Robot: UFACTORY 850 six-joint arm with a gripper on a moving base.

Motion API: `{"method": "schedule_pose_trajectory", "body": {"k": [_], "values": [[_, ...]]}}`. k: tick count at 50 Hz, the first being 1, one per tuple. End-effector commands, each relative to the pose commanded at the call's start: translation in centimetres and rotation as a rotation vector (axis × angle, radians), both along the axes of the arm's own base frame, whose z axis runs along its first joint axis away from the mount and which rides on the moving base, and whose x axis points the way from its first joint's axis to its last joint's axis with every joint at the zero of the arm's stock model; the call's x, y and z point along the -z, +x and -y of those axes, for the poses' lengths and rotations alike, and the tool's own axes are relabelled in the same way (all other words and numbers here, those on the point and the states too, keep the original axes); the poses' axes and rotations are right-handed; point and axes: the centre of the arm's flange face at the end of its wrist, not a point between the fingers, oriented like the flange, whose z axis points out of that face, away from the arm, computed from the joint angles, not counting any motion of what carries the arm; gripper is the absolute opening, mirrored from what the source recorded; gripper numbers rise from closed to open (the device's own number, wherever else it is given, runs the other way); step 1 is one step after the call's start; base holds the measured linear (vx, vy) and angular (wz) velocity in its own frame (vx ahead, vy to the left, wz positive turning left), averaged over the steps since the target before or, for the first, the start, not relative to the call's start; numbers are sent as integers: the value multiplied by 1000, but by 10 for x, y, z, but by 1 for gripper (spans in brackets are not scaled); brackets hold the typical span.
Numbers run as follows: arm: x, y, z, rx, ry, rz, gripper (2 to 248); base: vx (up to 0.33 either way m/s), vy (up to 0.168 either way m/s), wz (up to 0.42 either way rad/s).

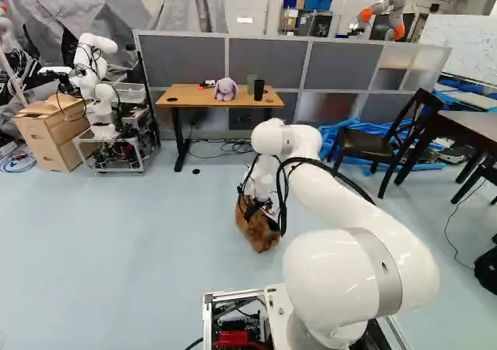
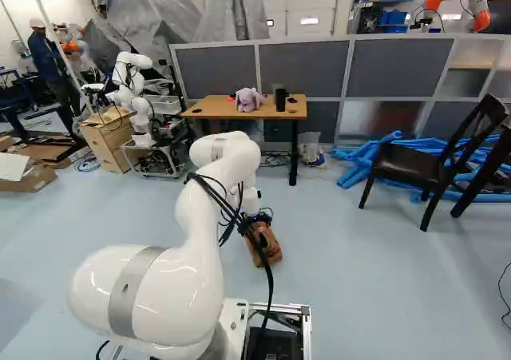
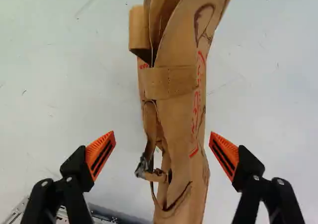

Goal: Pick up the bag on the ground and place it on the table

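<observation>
Two fingers (image 3: 101,153) spread wide, and the bag (image 3: 174,114) runs between them, long axis crossing their closing line!

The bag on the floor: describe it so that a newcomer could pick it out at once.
Follow the white arm in the left base view down to its open hand. The bag is there, on the pale floor. Unlike the boxy wooden crate beside another robot, it is brown, narrow and creased, with a strap and red markings.
</observation>
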Motion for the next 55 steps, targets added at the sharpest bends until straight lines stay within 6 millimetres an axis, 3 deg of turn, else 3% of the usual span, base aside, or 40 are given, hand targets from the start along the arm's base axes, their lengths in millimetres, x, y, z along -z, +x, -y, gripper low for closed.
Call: {"method": "schedule_pose_trajectory", "body": {"k": [12, 13, 18, 19, 23, 24, 28, 29, 34, 35, 39, 40, 55], "values": [[12, 0, 0, 0, 0, 0, 238, 0, 0, 0], [13, 0, 0, 0, 0, 0, 201, 0, 0, 0], [13, 0, 0, 0, 0, 0, 201, 0, 0, 0], [13, 0, 0, 0, 0, 0, 163, 0, 0, 0], [13, 0, 0, 0, 0, 0, 163, 0, 0, 0], [13, 0, 0, 0, 0, 0, 125, 0, 0, 0], [13, 0, 0, 0, 0, 0, 125, 0, 0, 0], [13, 0, 0, 0, 0, 0, 87, 0, 0, 0], [13, 0, 0, 0, 0, 0, 87, 0, 0, 0], [13, 0, 0, 0, 0, 0, 50, 0, 0, 0], [13, 0, 0, 0, 0, 0, 50, 0, 0, 0], [13, 0, 0, 0, 0, 0, 25, 0, 0, 0], [-5, 0, 0, 0, 0, 0, 25, 0, 0, 0]]}}
